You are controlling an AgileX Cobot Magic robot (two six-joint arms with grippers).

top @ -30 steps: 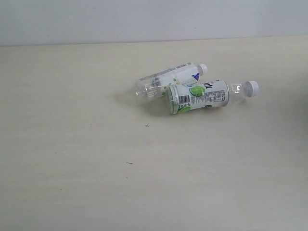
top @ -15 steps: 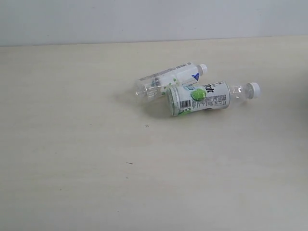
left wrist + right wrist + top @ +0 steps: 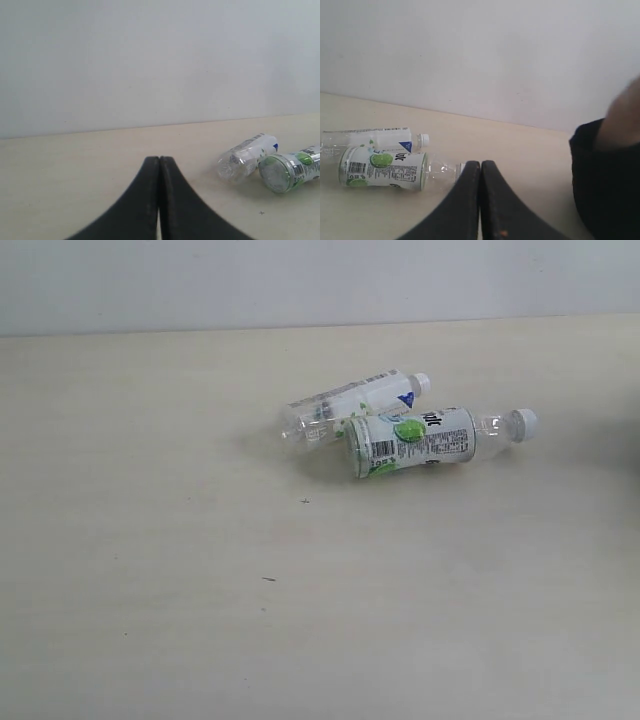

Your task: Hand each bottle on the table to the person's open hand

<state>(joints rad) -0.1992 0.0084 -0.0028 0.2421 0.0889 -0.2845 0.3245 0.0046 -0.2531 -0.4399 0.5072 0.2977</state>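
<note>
Left fingers (image 3: 142, 202) and right fingers (image 3: 462, 210) pressed together, pointing across the table (image 3: 75, 165).

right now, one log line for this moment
left gripper shut, empty | right gripper shut, empty | slim white-label bottle, green-dot bottle lying on table

**Occluded, Cropped and Unresolved Items**

Left wrist view: green-dot-label bottle (image 3: 289, 172) cropped at neck end by frame edge.
Right wrist view: cap of same bottle partly hidden behind right gripper (image 3: 480, 165); slim white-label bottle (image 3: 375, 137) cropped at base; black sleeve (image 3: 602, 185) and hand (image 3: 625, 117) blurred and cropped.
Label print illegible throughout.
</note>
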